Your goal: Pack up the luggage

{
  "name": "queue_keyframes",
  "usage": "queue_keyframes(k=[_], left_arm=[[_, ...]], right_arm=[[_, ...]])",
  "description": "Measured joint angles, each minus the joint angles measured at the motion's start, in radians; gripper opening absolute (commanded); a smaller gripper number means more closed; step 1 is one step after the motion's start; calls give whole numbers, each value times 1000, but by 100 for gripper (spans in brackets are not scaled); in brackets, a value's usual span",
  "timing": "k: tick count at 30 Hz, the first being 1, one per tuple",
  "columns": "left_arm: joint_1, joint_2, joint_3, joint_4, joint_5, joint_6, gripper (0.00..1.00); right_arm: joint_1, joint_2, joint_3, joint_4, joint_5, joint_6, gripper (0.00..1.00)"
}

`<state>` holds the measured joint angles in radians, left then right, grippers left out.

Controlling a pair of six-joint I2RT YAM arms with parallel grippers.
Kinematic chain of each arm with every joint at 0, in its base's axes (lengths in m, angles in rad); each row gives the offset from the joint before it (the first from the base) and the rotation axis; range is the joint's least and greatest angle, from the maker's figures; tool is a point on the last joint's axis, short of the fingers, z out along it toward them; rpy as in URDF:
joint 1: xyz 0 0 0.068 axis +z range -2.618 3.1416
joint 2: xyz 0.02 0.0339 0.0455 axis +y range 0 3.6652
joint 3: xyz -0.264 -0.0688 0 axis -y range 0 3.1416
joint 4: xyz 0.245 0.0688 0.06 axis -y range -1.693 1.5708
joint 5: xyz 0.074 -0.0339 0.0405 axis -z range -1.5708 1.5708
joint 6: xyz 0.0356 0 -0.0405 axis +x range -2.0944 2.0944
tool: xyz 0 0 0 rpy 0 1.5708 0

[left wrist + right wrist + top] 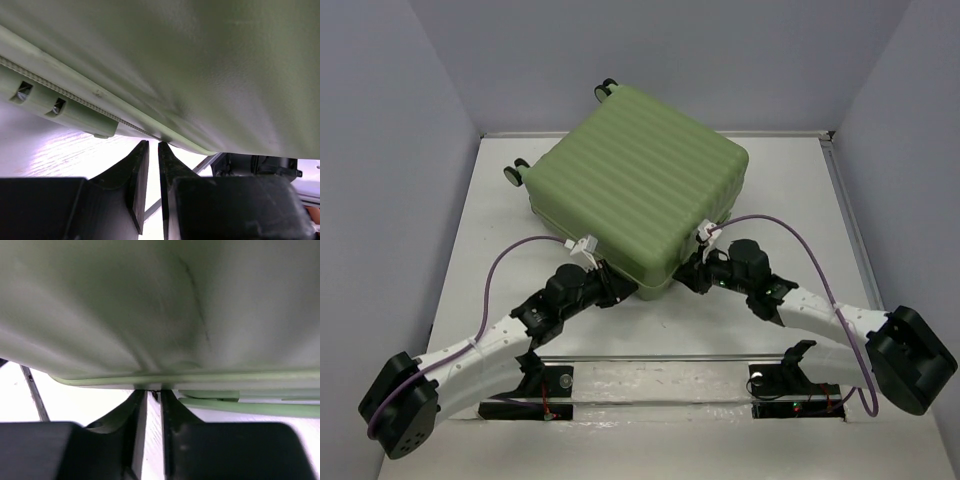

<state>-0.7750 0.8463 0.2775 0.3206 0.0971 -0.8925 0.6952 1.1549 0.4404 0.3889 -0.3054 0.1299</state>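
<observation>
From the top external view, the light-green suitcase is lying flat and shut on the table, turned at a slant, with its wheels pointing toward the far wall. The left gripper and right gripper are both reaching in at its near corner, one from either side.

In the left wrist view, the left gripper is sitting right under the shell's rim, beside the zipper line. Its jaws are drawn almost together with only a thin slit between them. I cannot tell whether they are pinching the lip.

In the right wrist view, the right gripper is likewise pressing up to the seam with its jaws nearly clenched. Whether they are gripping anything is unclear.

The risks from here, as I judge them:
- The tips are bearing on a smooth, curved rim, so they could skid off.
- A shove at one corner could send the case pivoting or rolling away.
- The two arms are working close enough to knock each other.
</observation>
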Motion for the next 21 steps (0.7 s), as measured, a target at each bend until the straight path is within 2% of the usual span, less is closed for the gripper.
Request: queue_keyframes(k=[6,11,16,21], left_arm=[[-5,55,36,-1,2,1,22],[-18,123,86,5,-9,1,21],[-42,227,153,56,-7,-6,20],[-82,328,214,90,-29,-22,20]], right_arm=[[34,-13,-24,29,56,33,7],[144,-143,-57,-45,200,75,7],[309,-209,-65,-115,385,135,7],[458,-91,39,-181,650,158,7]])
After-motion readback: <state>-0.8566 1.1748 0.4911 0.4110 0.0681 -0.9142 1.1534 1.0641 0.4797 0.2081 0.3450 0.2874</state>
